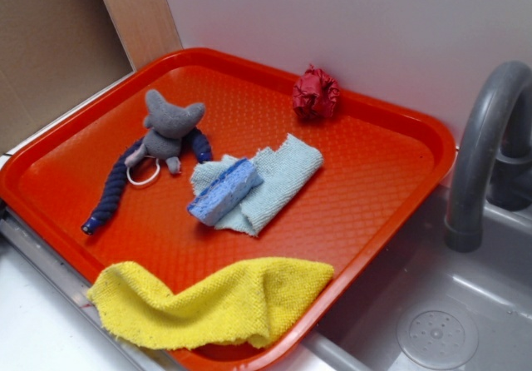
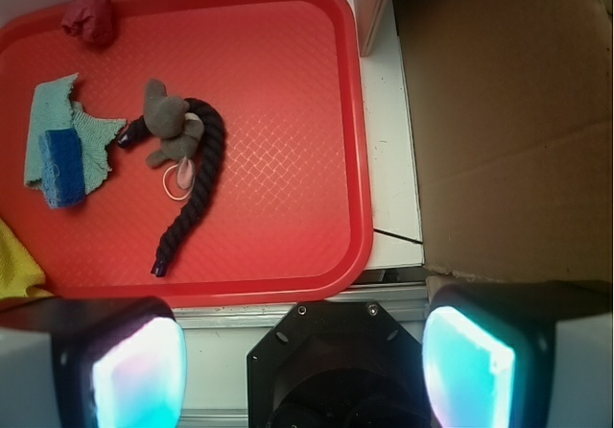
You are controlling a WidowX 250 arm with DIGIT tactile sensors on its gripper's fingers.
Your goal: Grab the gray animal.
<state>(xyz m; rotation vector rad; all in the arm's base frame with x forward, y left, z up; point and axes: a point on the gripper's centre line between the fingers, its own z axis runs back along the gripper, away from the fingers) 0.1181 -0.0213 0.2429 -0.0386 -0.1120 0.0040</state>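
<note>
The gray animal (image 1: 167,130) is a small gray plush with pointed ears, dark navy rope limbs and a white ring. It lies on the left part of the orange-red tray (image 1: 374,180). In the wrist view the gray animal (image 2: 171,121) lies on the tray (image 2: 288,111), up and left of the gripper. My gripper (image 2: 305,366) is open and empty, with its two pads wide apart. It hangs high over the white counter edge outside the tray's rim. It does not show in the exterior view.
A blue sponge (image 1: 223,191) lies on a light blue cloth (image 1: 278,175) mid-tray. A dark red wrinkly ball (image 1: 316,94) sits at the tray's far edge. A yellow cloth (image 1: 208,300) drapes over the near rim. A gray faucet (image 1: 482,155) and sink (image 1: 432,329) stand right. Cardboard (image 2: 508,111) lies beside the tray.
</note>
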